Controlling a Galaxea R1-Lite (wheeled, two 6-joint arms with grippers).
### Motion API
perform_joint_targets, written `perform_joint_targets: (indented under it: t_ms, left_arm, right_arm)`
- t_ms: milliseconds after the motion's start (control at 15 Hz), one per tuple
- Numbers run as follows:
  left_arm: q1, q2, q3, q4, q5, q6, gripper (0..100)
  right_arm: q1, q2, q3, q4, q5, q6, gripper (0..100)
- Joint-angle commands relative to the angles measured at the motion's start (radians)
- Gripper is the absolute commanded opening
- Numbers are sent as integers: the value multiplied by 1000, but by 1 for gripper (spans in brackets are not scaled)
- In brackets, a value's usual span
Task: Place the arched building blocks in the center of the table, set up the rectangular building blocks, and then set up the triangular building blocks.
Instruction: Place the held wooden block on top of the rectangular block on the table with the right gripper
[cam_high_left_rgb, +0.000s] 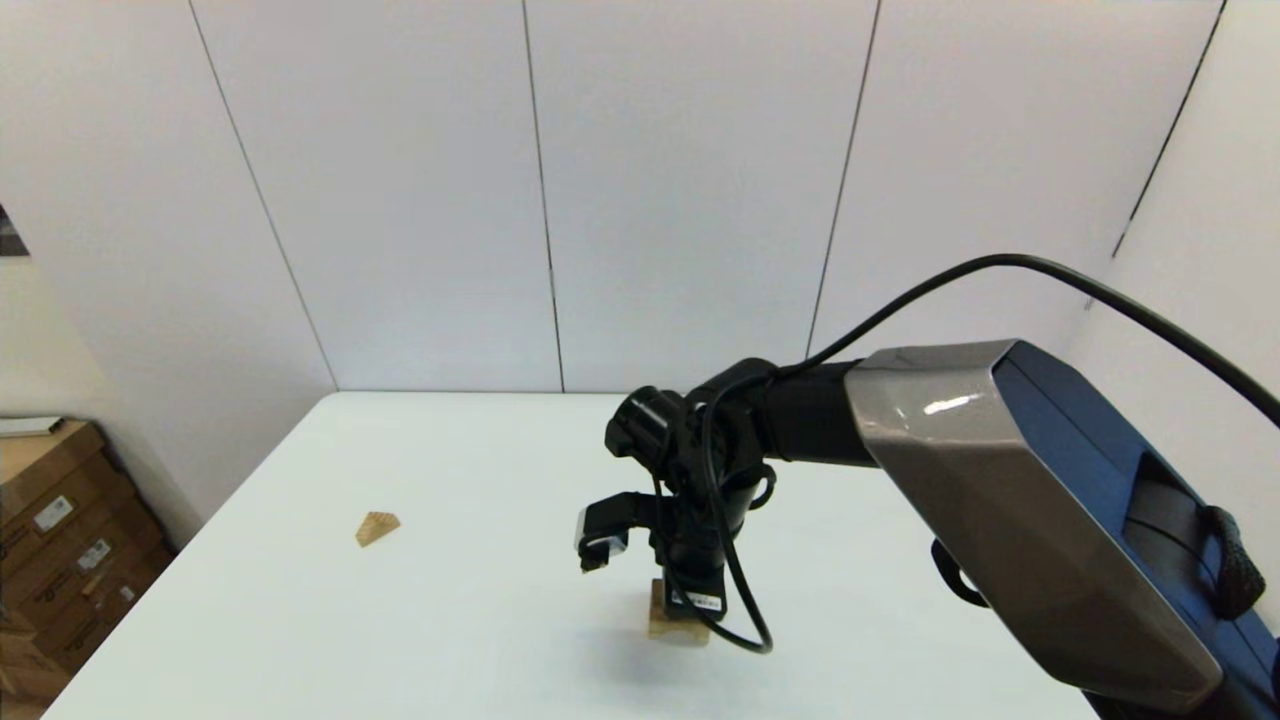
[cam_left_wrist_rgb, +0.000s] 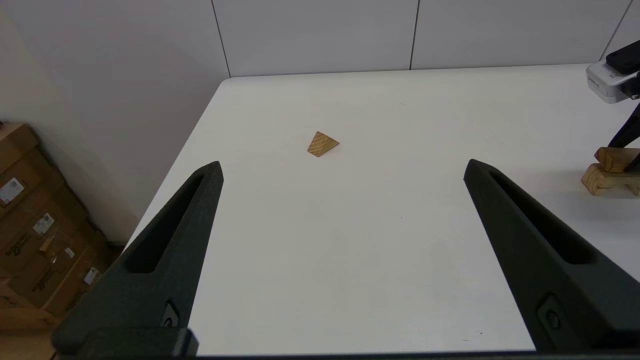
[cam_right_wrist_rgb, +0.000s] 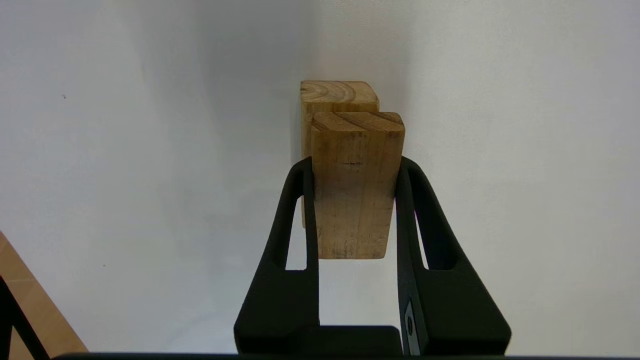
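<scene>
The arched block (cam_high_left_rgb: 678, 632) stands near the middle of the white table (cam_high_left_rgb: 450, 450), hollow side down. In the left wrist view, the arched block (cam_left_wrist_rgb: 606, 181) has the rectangular block (cam_left_wrist_rgb: 617, 159) lying along its top. My right gripper (cam_high_left_rgb: 682, 600) points down over the pair. In the right wrist view, this gripper (cam_right_wrist_rgb: 355, 162) is shut on the rectangular block (cam_right_wrist_rgb: 354, 200), with the arched block (cam_right_wrist_rgb: 337, 96) showing behind it. The triangular block (cam_high_left_rgb: 377, 527) lies alone at the left, on its side. My left gripper (cam_left_wrist_rgb: 342, 167) hovers open, well short of the triangular block (cam_left_wrist_rgb: 322, 144).
Stacked cardboard boxes (cam_high_left_rgb: 50, 540) sit on the floor past the table's left edge. A white panelled wall (cam_high_left_rgb: 640, 190) closes off the far edge. My right arm's grey and blue housing (cam_high_left_rgb: 1030, 500) covers the right side of the table.
</scene>
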Motion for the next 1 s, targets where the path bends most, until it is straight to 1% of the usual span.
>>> perform_joint_targets:
  t_ms: [67, 400, 467, 1000]
  left_arm:
    - [0, 1, 0, 0, 1, 0, 100]
    - [0, 1, 0, 0, 1, 0, 100]
    - [0, 1, 0, 0, 1, 0, 100]
    - [0, 1, 0, 0, 1, 0, 100]
  right_arm:
    - [2, -2, 0, 4, 1, -5, 0]
    - [2, 0, 0, 4, 1, -5, 0]
    - [2, 1, 0, 4, 1, -6, 100]
    - [2, -6, 0, 1, 2, 1, 100]
